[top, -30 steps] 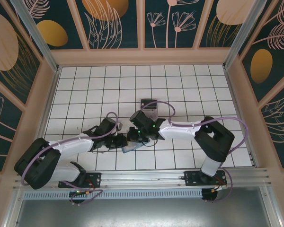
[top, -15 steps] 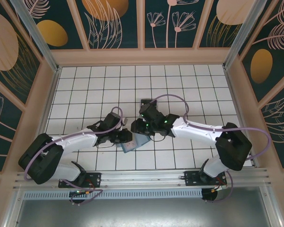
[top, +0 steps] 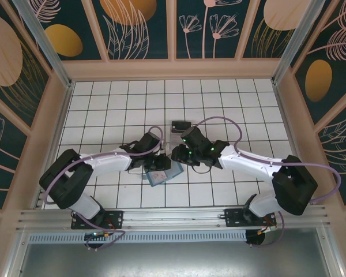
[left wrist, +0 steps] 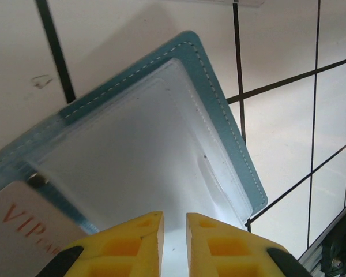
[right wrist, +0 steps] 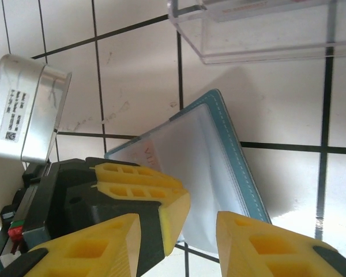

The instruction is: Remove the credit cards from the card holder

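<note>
White tiles cover the table (top: 104, 104). At its middle, toward the near edge, the left gripper (left wrist: 175, 216) sits low over the card holder, its yellow fingers (left wrist: 138, 231) almost together; I cannot tell whether they pinch anything. The right gripper (right wrist: 179, 222) hangs above the same holder, fingers partly open and grasping nothing. The teal card holder (left wrist: 161, 133) lies flat, near the clear plastic tray (right wrist: 259, 29) but apart from it. A pale credit card (left wrist: 23, 225) printed "VIP" shows at the holder's edge.
</note>
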You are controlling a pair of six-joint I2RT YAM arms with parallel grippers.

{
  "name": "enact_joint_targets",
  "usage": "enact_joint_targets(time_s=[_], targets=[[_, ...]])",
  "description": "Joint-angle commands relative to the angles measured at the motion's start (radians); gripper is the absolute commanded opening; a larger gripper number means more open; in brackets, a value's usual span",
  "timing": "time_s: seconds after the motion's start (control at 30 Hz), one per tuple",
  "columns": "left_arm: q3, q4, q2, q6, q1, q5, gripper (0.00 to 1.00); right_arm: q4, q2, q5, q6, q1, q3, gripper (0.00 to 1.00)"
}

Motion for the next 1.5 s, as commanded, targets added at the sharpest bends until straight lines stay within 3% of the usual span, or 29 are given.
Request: enact_joint_targets(time_s=[0.0, 0.5, 0.93, 1.27, 1.47], targets=[[0.050, -0.017, 0.046, 0.019, -0.023, -0.007, 0.19, -0.030, -0.040, 0.026, -0.023, -0.013, -0.030, 0.40], [0.144, -0.024, 0.177, 0.042, -0.090, 0.030, 0.19, -0.017, -0.069, 0.006, -0.025, -0.042, -0.073, 0.39], [0.080, -0.111, -0.084, 0.026, -0.086, -0.217, 0.19, 0.006, 0.015, -0.077, -0.067, -0.036, -0.013, 0.39], [-0.093, -0.094, -0.229, -0.039, -0.053, -0.251, 0.19, -0.024, 0.148, -0.114, -0.130, -0.015, 0.116, 0.38], [-0.091, -0.023, -0.161, -0.038, -0.051, -0.192, 0.19, -0.069, 0.161, -0.089, -0.140, -0.014, 0.159, 0.37]])
